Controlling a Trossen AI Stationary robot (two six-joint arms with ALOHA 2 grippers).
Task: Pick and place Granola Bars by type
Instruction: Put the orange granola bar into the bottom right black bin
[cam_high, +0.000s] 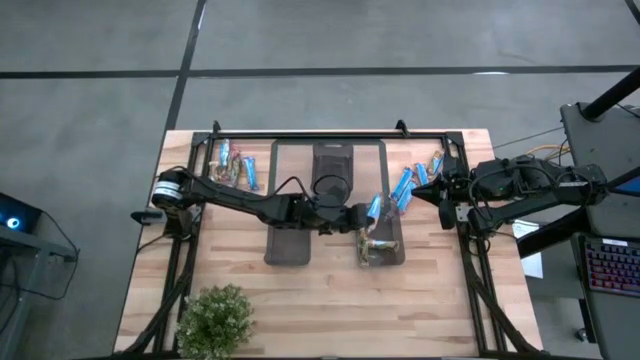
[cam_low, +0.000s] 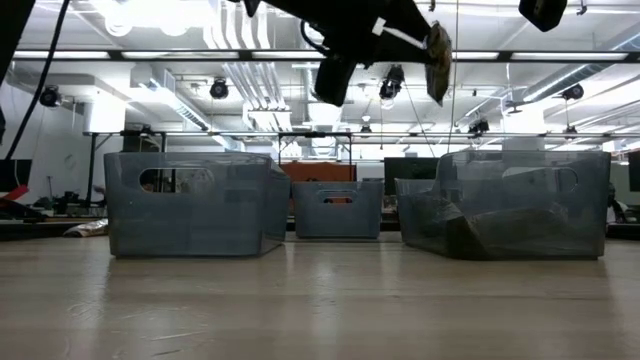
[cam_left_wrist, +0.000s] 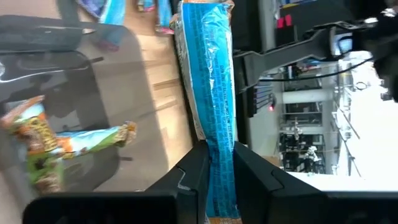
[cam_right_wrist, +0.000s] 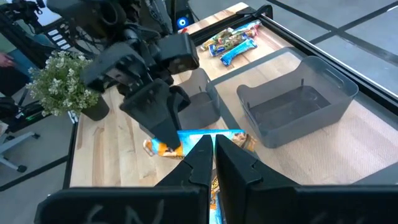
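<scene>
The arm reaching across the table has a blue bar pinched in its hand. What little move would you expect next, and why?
Probably a short move to line up over a bin, then let go. The left hand grips a blue bar above the bin already holding bars.

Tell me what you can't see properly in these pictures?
- Blue bar held by the left gripper: its lower end is hidden by the jaws in the left wrist view, and its printing is too blurred to read.
- Right gripper: its dark fingers cover part of the bars in the bin below.
- Bars by the table's back edge: too small in the high view to tell types.
- Low view: the left gripper is cut off by the top edge.
</scene>
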